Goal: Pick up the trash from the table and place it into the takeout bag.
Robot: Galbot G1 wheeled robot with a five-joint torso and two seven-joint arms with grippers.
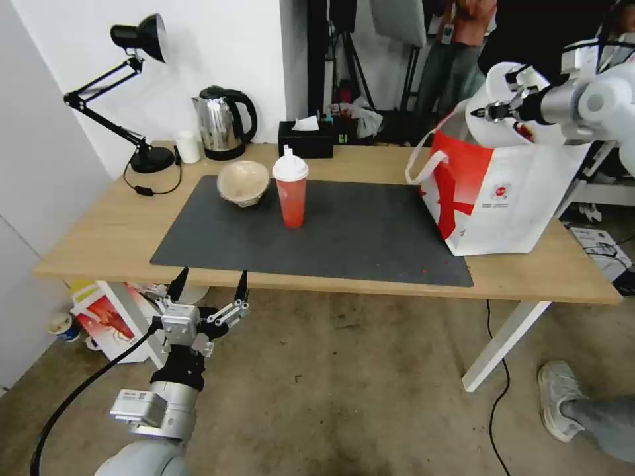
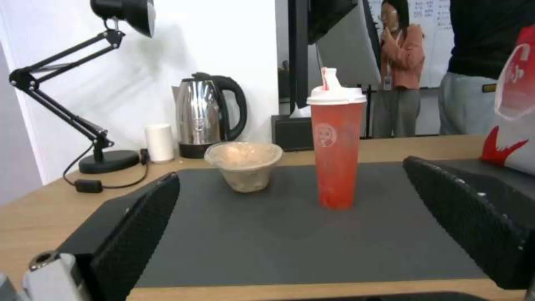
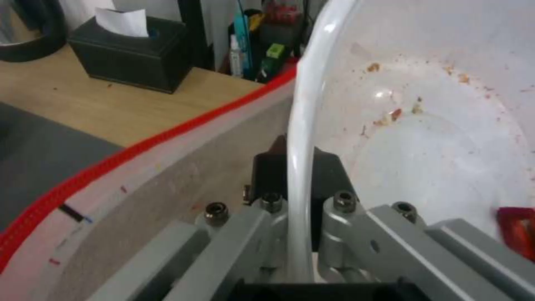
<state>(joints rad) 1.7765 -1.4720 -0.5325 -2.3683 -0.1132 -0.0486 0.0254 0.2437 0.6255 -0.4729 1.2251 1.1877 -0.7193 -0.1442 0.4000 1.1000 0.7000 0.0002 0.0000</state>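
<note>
White plastic bowl (image 3: 434, 138) was held by its rim in the clamped right tool (image 3: 301, 167), tilted directly over the takeout bag (image 1: 489, 198) mouth on the table (image 1: 99, 231). Left tool (image 1: 210, 285), fingers apart, was parked above table height at the table's near edge.

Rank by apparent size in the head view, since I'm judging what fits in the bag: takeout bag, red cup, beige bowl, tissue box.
1. takeout bag, clearly largest.
2. red cup.
3-4. beige bowl and tissue box look alike; the box stands farther back, so no ranking.
</note>
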